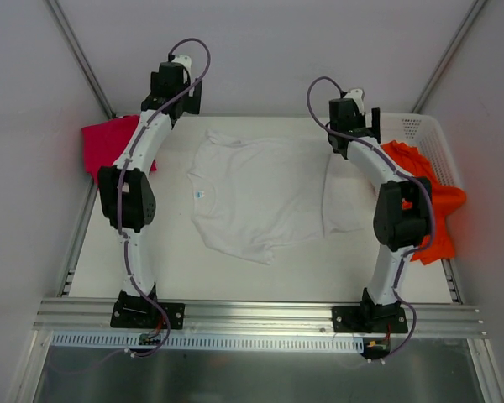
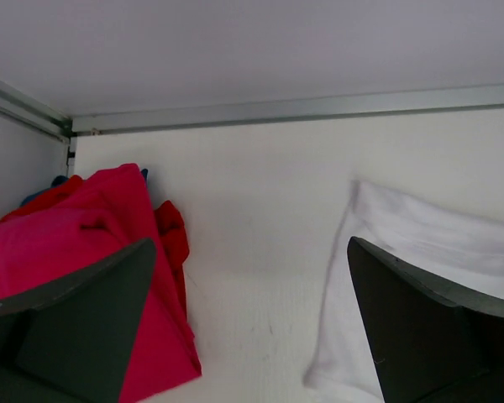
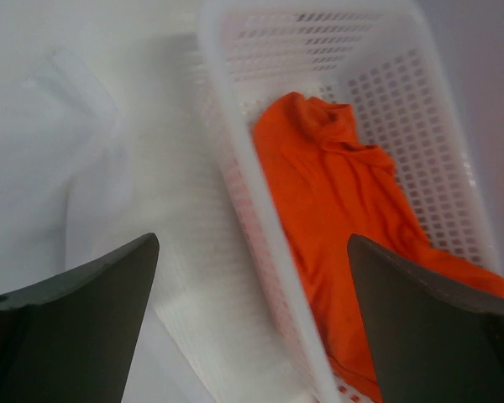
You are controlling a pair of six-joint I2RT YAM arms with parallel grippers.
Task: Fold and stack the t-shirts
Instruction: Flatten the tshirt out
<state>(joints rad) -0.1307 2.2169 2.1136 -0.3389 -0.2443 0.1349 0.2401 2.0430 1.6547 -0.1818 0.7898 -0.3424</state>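
The red shirt [image 1: 109,147] lies in a soft pile at the left edge of the counter [image 1: 193,269], close to the far left corner.

Just to its right is the left gripper [image 2: 252,252], up by the far edge. Its two fingers are spread wide apart and there is nothing between them.

The white shirt [image 1: 260,197] lies flat in the middle of the counter. Its neck, with a small blue label [image 1: 199,195], points to the left edge and its bottom hem points to the right edge. So its long way runs from left to right. One sleeve points to the far edge and one to the near edge.

The right gripper [image 3: 252,248] is also by the far edge, at the right end of the white shirt. It is wide open too and holds nothing.

The white shirt sits between the two grippers and a bit toward the near edge from both. I think it is the next one to fold. The left gripper is nearer the neck end and the right gripper is nearer the hem end.

At the far right corner stands a white basket [image 1: 428,134]. The orange shirt [image 1: 428,201] lies in it and hangs over its near end.
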